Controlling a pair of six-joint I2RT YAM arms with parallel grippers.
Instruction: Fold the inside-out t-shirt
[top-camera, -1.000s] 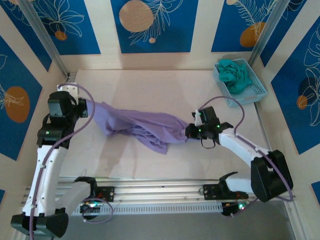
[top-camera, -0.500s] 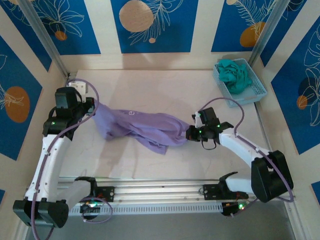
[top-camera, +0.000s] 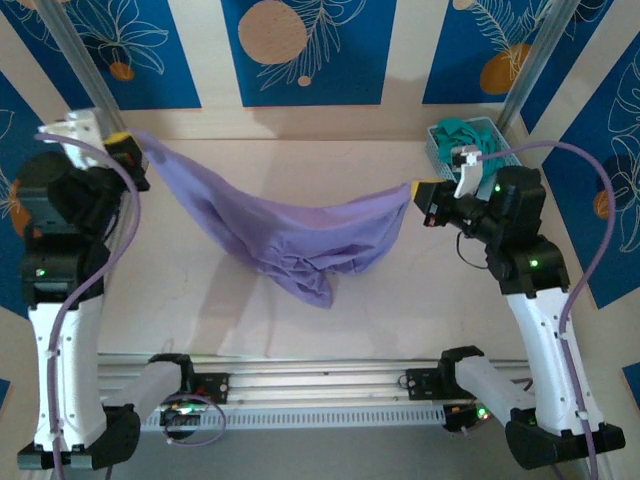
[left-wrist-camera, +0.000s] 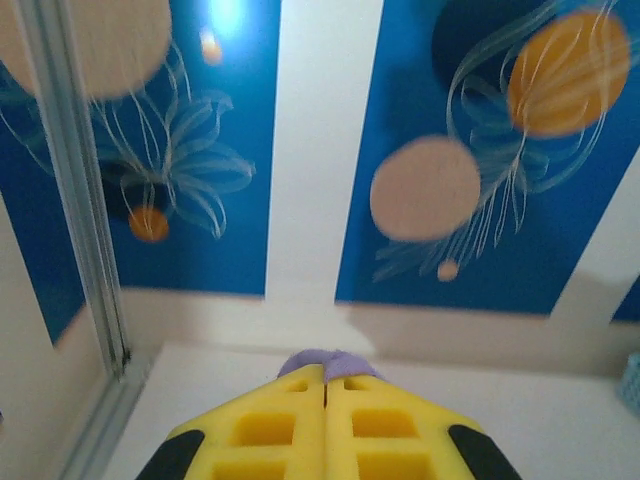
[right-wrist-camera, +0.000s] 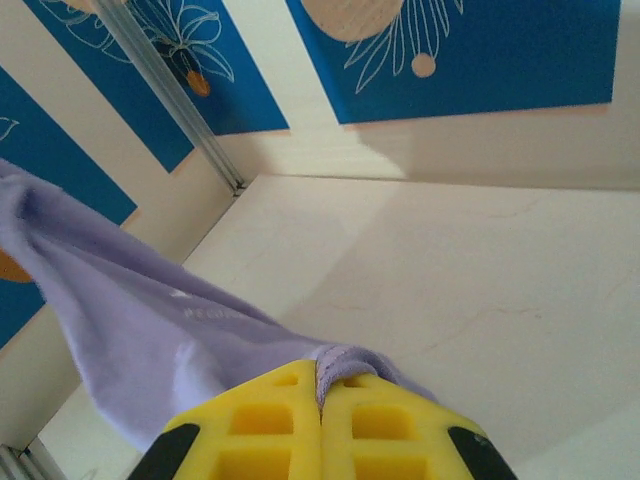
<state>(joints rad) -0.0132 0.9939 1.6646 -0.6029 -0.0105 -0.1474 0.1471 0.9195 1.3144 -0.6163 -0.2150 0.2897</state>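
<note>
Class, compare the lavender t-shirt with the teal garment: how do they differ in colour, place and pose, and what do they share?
The lavender t-shirt hangs stretched between the left gripper and right gripper; the teal garment lies crumpled in the blue basket. The t-shirt is gripped at both ends; the teal garment is untouched. Both are soft cloth.

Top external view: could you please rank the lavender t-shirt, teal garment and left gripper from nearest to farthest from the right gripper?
1. Lavender t-shirt: clamped in the right gripper.
2. Teal garment: just behind, back right.
3. Left gripper: far left.
</note>
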